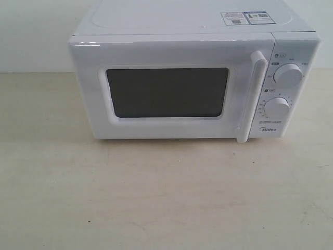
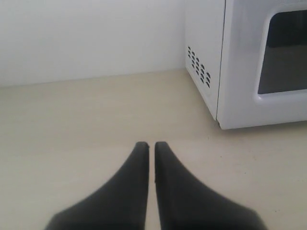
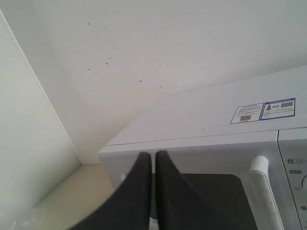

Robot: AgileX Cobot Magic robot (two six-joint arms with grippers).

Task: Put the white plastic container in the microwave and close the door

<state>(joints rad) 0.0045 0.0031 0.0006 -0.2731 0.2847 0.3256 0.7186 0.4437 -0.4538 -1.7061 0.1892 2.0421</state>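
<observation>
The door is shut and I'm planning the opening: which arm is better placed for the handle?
Right, probably. The right gripper, shut, is well back from the door, with the handle in view; the left gripper is well back too, facing the table beside the microwave's vented side.

Microwave (image 1: pixel 192 83) stands at the far middle of the table (image 1: pixel 156 198), its closed door (image 1: pixel 166 94) sealing the cavity from the near side. Open tabletop spans the whole near half and continues on the left, past the microwave's vented side (image 2: pixel 199 67), to the wall (image 1: pixel 31 31) that closes the far edge. The handle (image 1: pixel 252 99) juts nearward at the door's right edge. Right of the microwave only a narrow strip of table shows.
</observation>
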